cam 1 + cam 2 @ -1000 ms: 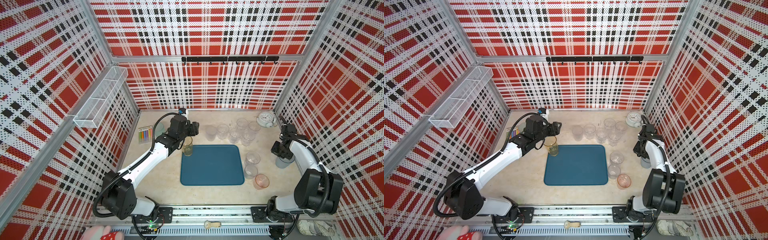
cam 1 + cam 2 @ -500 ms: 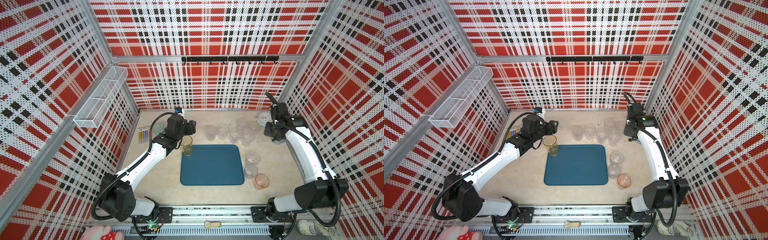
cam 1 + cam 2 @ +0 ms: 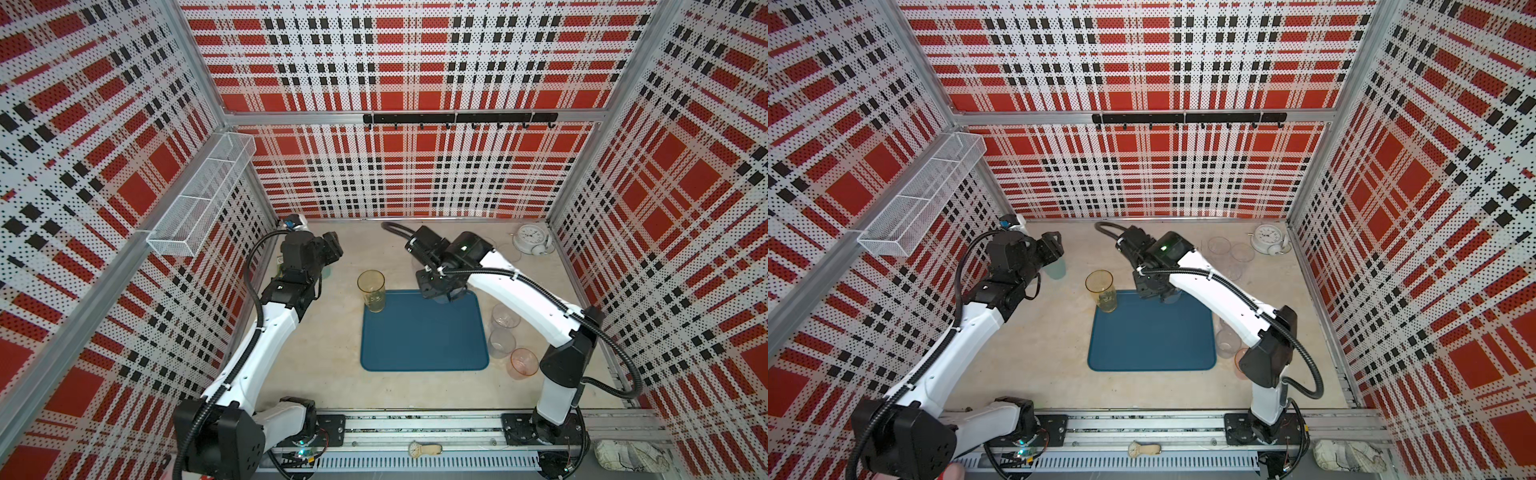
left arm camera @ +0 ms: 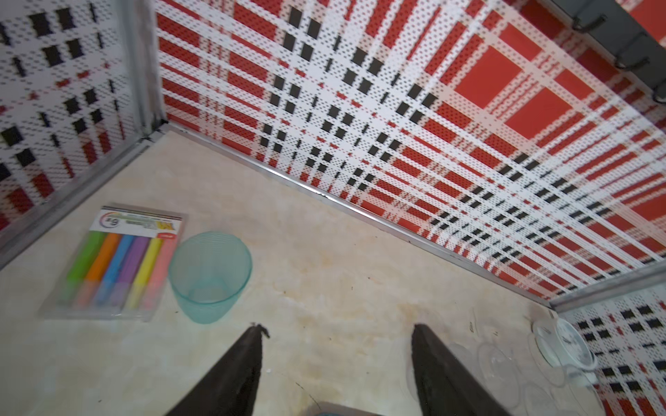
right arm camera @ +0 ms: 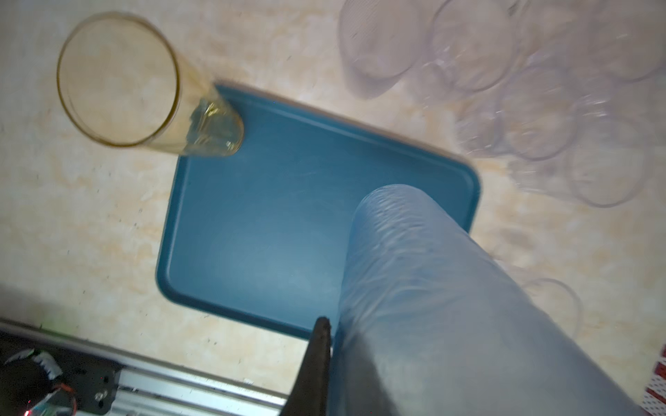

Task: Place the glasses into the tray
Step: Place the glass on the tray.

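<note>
The teal-blue tray (image 3: 424,332) (image 3: 1150,336) (image 5: 270,201) lies mid-table. A tall amber glass (image 3: 372,291) (image 3: 1102,291) (image 5: 144,93) stands upright with its base on the tray's far left corner. My right gripper (image 3: 438,289) hangs over the tray's far right corner, shut on a blue-grey glass (image 5: 432,306) (image 3: 1169,296); one finger (image 5: 319,363) shows outside the glass wall, the other is hidden. My left gripper (image 4: 338,329) (image 3: 332,245) is open and empty at the back left, next to a mint-green glass (image 4: 211,273) (image 3: 1055,268).
Clear glasses (image 3: 505,316) (image 3: 501,343) and a pink one (image 3: 523,362) stand right of the tray; more clear glasses (image 3: 1219,245) (image 5: 522,90) cluster behind it. A white alarm clock (image 3: 531,239) sits back right, a marker pack (image 4: 119,263) back left. A wire basket (image 3: 199,199) hangs on the left wall.
The right arm swung from the right side, up past the back right, to above the tray's far right corner with the blue-grey glass. The left gripper drew back from the amber glass.
</note>
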